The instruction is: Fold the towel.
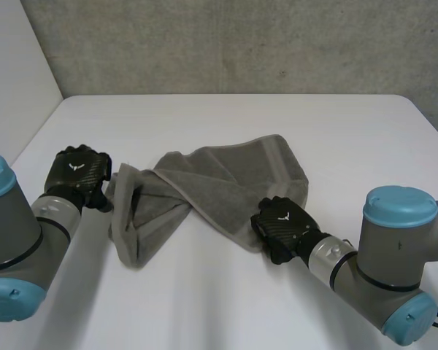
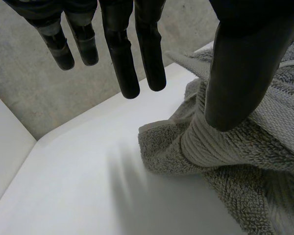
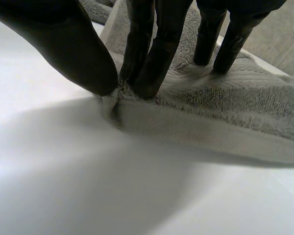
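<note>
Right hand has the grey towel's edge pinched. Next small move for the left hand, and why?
Probably close the left hand on the bunched end of the grey terry towel. Its fingers hang straight over the white table, thumb against the cloth, while the right hand pinches the near edge; the twisted towel needs both ends held to spread.

Grey towel, white table

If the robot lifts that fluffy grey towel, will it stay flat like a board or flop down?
Probably floppy: the grey terry towel lies bunched and twisted in soft folds on the white table. It would likely sag below the right hand, which pinches its edge. Its looped pile looks grippy, so it probably won't slip out.
</note>
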You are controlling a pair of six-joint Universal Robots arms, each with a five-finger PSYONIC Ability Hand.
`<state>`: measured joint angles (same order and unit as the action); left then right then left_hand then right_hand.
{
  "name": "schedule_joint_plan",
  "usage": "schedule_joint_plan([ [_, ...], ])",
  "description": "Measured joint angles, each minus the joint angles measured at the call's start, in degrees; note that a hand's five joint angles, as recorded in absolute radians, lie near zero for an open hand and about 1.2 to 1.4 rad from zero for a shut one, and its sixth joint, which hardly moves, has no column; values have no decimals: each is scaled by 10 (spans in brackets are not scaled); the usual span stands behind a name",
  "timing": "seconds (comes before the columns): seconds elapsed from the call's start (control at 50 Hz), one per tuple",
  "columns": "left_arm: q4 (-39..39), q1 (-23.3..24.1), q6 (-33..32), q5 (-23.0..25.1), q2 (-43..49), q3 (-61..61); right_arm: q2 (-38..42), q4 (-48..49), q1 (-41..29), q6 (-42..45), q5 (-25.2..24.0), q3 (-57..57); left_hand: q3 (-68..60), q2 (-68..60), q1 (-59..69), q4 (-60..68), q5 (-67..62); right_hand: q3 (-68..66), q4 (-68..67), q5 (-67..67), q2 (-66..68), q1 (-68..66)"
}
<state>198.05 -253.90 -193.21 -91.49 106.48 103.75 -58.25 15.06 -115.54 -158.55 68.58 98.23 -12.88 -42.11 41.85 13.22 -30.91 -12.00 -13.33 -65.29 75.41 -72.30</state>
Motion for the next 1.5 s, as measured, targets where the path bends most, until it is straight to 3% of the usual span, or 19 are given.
schedule_joint_plan([
  [0.28,-3,7,3,0,-11,-7,-30,-10,7,-5,-6,-19,0,1,-1,0,0,0,0,-3,10,0],
  [0.58,-19,9,23,4,-69,-36,-120,-19,166,-2,-17,-54,0,51,-46,0,53,0,0,-15,15,-22],
  [0.76,-41,14,34,5,-81,-37,-125,-24,254,-5,-34,-109,0,80,-72,0,82,0,0,-15,15,-22],
  [0.92,-50,27,42,3,-74,-39,-121,-40,286,-5,-41,-132,0,108,-95,0,114,0,0,-15,15,-22],
  [1.02,-50,36,47,2,-67,-43,-119,-74,277,-7,-41,-121,0,108,-95,0,116,0,0,199,-196,191],
  [1.16,-48,58,50,-1,-50,-51,-128,-120,186,-40,-43,-67,0,108,-95,0,116,0,0,577,-503,517],
  [1.2,-47,61,53,-2,-46,-51,-134,-121,163,-56,-42,-52,0,108,-95,0,116,0,0,618,-578,582],
  [1.4,-44,63,67,-1,-29,-46,-147,-63,75,-111,-36,15,0,108,-95,0,116,0,0,607,-616,584],
  [1.5,-44,63,68,-1,-26,-45,-129,-30,58,-104,-33,25,0,108,-95,0,116,0,0,448,-458,420],
])
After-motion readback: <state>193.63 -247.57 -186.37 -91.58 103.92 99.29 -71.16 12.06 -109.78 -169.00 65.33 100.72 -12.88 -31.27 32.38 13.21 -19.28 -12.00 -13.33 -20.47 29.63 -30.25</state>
